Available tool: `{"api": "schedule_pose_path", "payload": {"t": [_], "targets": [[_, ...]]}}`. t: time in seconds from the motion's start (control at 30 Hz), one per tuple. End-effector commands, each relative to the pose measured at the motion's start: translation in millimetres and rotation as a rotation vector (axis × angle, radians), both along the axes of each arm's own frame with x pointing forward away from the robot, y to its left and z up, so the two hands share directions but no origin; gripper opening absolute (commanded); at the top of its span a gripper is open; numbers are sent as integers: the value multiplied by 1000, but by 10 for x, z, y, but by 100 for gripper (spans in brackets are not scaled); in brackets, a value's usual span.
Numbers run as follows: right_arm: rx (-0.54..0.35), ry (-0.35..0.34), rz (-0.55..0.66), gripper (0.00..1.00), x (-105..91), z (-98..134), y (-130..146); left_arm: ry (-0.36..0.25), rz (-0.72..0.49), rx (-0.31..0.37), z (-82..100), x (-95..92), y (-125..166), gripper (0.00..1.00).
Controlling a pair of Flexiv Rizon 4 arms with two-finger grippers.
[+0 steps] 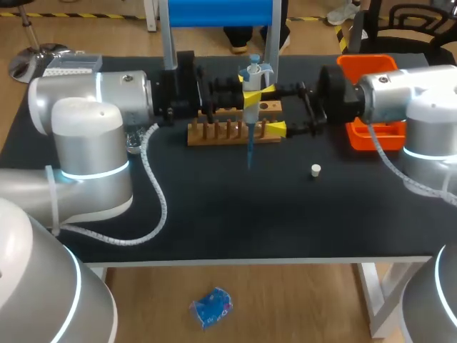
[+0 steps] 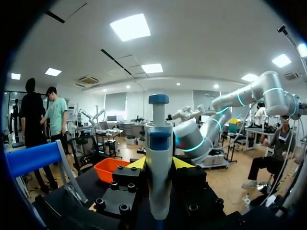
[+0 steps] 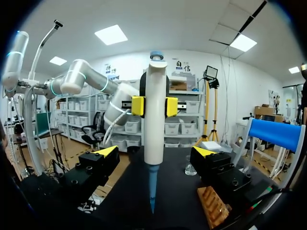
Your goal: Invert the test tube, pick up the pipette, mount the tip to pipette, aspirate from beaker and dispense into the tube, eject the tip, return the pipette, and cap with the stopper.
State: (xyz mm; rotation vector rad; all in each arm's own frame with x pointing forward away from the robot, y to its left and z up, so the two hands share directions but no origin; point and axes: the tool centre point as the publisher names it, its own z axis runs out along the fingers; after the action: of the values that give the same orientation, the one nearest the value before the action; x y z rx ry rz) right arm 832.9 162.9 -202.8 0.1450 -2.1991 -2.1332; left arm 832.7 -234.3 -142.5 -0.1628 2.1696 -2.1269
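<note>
Pipette [image 1: 252,89], blue tip [image 1: 250,151] already fitted, hangs upright at upper centre of the overhead frame. The left gripper [image 2: 159,163] clamps it, likely to keep it plumb. The right gripper [image 3: 156,152] faces it, fingers spread wide. A wooden rack [image 1: 228,133] stands well clear of the tip. A white stopper [image 1: 315,170] lies right of centre, apart from an orange tray [image 1: 368,136].

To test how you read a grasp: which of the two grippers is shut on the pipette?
The left gripper: its yellow tips press the pipette from both sides. The right gripper stands open, its fingers wide apart beside the pipette.
</note>
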Motion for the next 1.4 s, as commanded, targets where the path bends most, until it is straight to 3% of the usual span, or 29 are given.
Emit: {"api": "schedule_pose_path", "payload": {"t": [0.03, 0.53, 0.6, 0.67, 0.93, 1.03, 1.27, 1.33, 1.37, 1.4], "targets": [[3, 7, 8, 100, 29, -12, 95, -4, 6, -8, -44, 21, -62, 0], [5, 33, 38, 100, 71, -14, 313, -6, 20, 9, -119, 39, -55, 0], [5, 34, 38, 94, 74, -14, 317, -4, 20, 3, -127, 45, -60, 0], [5, 34, 38, 80, 74, -14, 318, -3, 22, 3, -134, 48, -61, 0], [13, 35, 38, 67, 79, -14, 314, 5, 27, 2, -177, 45, -61, 0], [12, 38, 41, 53, 81, -14, 315, 7, 27, 5, -181, 43, -63, 0], [9, 50, 44, 34, 78, -41, 319, 14, 29, 8, -199, 45, -59, 0], [8, 52, 44, 21, 76, -48, 319, 15, 28, 9, -200, 45, -62, 0], [8, 53, 45, 6, 75, -51, 319, 17, 27, 10, -203, 45, -66, 0], [8, 54, 45, 0, 74, -52, 318, 18, 26, 11, -205, 45, -68, 0]]}}
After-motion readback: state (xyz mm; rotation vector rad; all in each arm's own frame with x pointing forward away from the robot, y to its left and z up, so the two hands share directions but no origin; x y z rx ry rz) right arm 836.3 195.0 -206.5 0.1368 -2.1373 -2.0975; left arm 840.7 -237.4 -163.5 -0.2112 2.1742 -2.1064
